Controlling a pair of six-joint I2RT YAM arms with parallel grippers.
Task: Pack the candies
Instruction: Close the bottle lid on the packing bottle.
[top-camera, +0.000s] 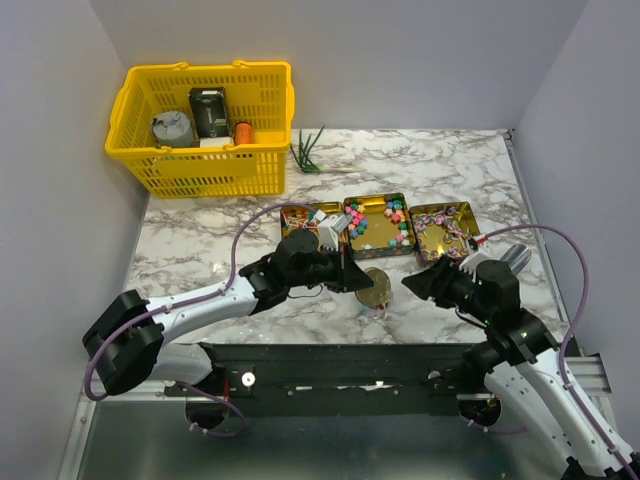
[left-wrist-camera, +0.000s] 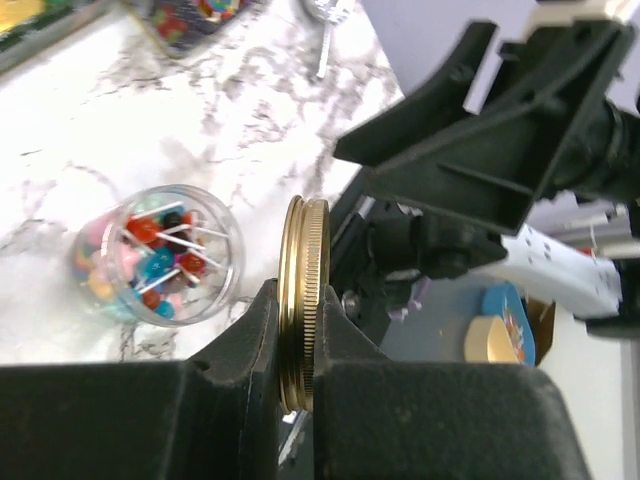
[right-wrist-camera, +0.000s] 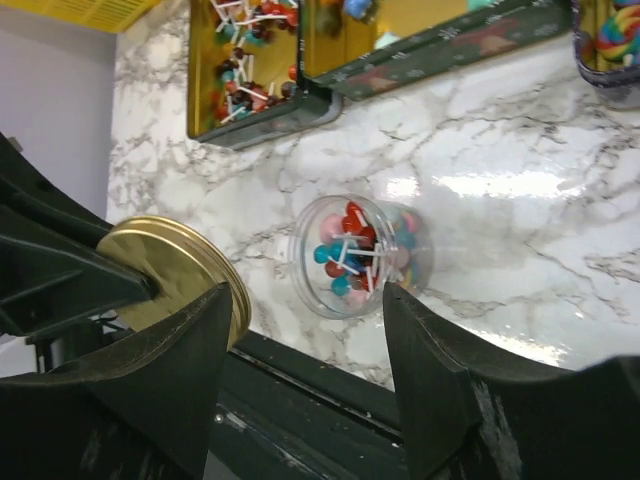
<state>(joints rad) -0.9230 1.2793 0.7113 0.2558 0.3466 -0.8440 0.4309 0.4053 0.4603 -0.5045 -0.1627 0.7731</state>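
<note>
A clear round jar (right-wrist-camera: 360, 255) of candies (right-wrist-camera: 345, 250), small red, blue and pink sweets on white sticks, stands on the marble near the front edge; it also shows in the left wrist view as the jar (left-wrist-camera: 155, 255). My left gripper (left-wrist-camera: 300, 292) is shut on the rim of a round gold lid (left-wrist-camera: 303, 260), held on edge beside the jar. That lid (top-camera: 375, 285) shows from above between both grippers. My right gripper (right-wrist-camera: 305, 295) is open, empty, fingers apart above and to the right of the jar. More candies (top-camera: 385, 222) lie in the tins.
Three square gold tins (top-camera: 349, 228) sit in a row behind the jar. A yellow basket (top-camera: 205, 170) with small items stands at the back left, green stems (top-camera: 308, 155) next to it. The black front rail (top-camera: 330, 360) runs close in front of the grippers.
</note>
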